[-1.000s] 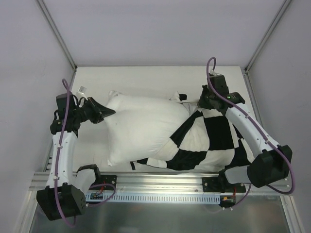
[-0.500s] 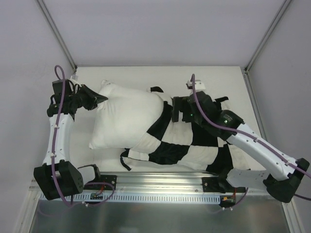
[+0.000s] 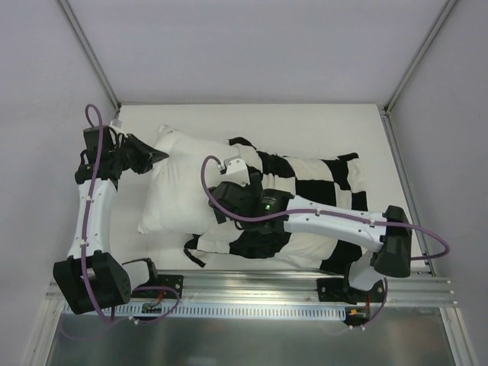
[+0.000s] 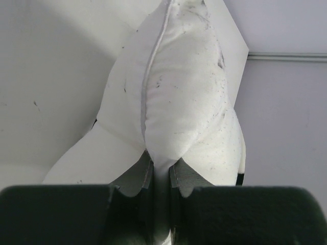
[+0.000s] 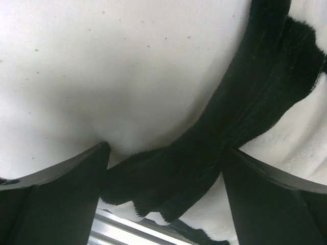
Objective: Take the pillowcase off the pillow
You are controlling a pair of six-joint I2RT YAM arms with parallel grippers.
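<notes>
Left pincer (image 3: 155, 155), upper left of the top view: clamped on a corner of the pillow (image 3: 179, 194). In the left wrist view I see its 2 fingers (image 4: 180, 178) pinching the white seam. Right pincer (image 3: 217, 210), frame centre: I read it as spread wide, with a black fold of the pillowcase (image 3: 320, 183) between the fingers, not pinched. The pillow's left part lies bare. The case covers its right part. Both rest on the white surface (image 3: 305, 122).
</notes>
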